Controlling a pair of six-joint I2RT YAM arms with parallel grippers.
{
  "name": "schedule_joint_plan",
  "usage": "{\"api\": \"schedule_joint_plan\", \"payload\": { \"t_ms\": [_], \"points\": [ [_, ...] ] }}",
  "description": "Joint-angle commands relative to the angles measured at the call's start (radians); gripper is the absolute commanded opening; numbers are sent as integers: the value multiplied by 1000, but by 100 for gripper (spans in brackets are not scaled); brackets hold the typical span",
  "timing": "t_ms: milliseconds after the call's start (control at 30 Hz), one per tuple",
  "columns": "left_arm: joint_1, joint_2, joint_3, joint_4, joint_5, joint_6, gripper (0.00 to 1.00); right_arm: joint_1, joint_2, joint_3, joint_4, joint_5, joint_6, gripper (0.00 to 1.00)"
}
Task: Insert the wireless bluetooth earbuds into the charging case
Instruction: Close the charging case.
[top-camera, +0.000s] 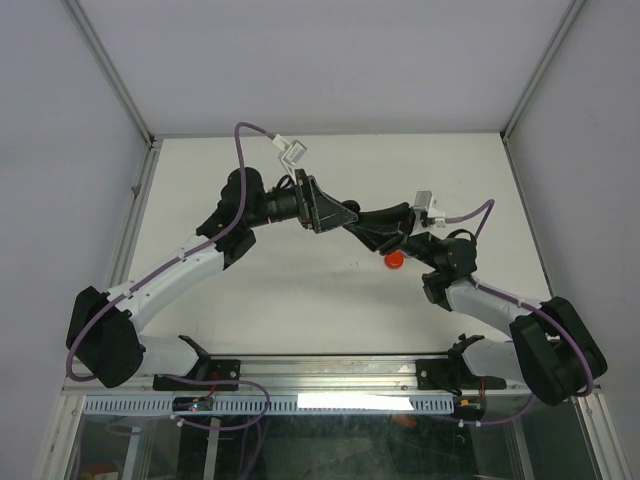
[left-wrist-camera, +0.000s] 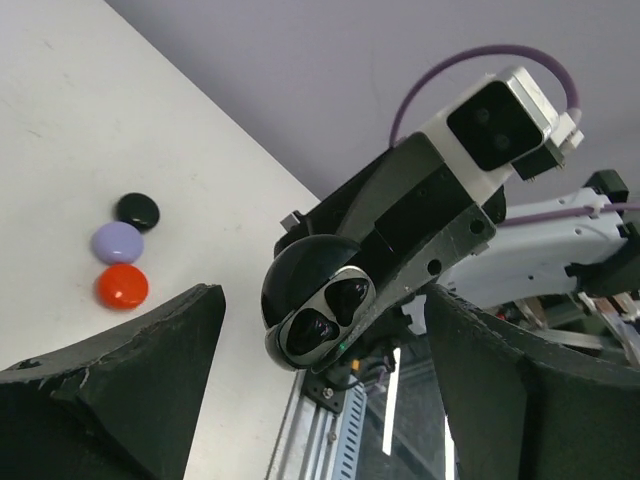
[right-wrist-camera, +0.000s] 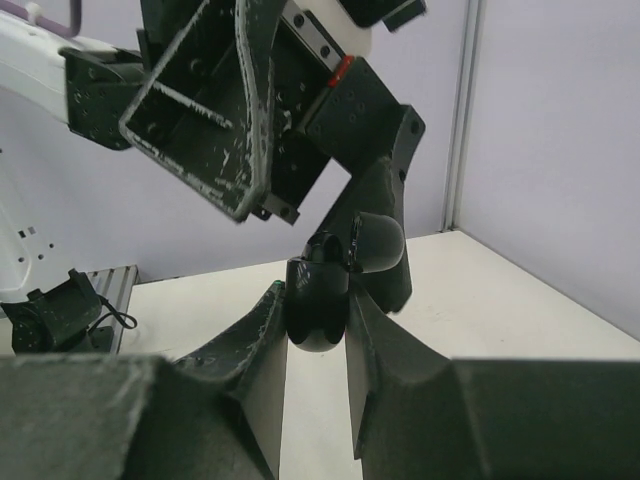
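right gripper (right-wrist-camera: 316, 300) clamped on charging case (left-wrist-camera: 310, 290); left gripper (left-wrist-camera: 325, 298) apart; three round cases (left-wrist-camera: 118, 243) on table (left-wrist-camera: 60, 120)

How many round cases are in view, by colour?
Black glossy round cases: 2, closed black case on the white table, open black case in the right claw
Pale purple glossy round case: 1
Red glossy round case: 1
Total: 4

Closed round cases: 3 (blk case (left-wrist-camera: 136, 210), purple case (left-wrist-camera: 117, 242), red case (left-wrist-camera: 122, 286))
Open blk case (left-wrist-camera: 305, 305): 1
Grippers: 2 (L gripper (left-wrist-camera: 322, 295), R gripper (right-wrist-camera: 318, 300))
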Motion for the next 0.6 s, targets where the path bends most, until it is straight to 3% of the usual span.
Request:
{"api": "schedule_joint_plan", "payload": {
  "t_ms": [0, 300, 567],
  "points": [
    [5, 21, -12, 207, 166, -106, 82, -4, 7, 46, 81, -24, 68, 0],
    [6, -12, -28, 295, 231, -106, 78, -3, 52, 38, 69, -32, 121, 0],
    [16, -59, -43, 251, 222, -33, 78, -5, 30, 22, -98, -74, 107, 0]
  ]
}}
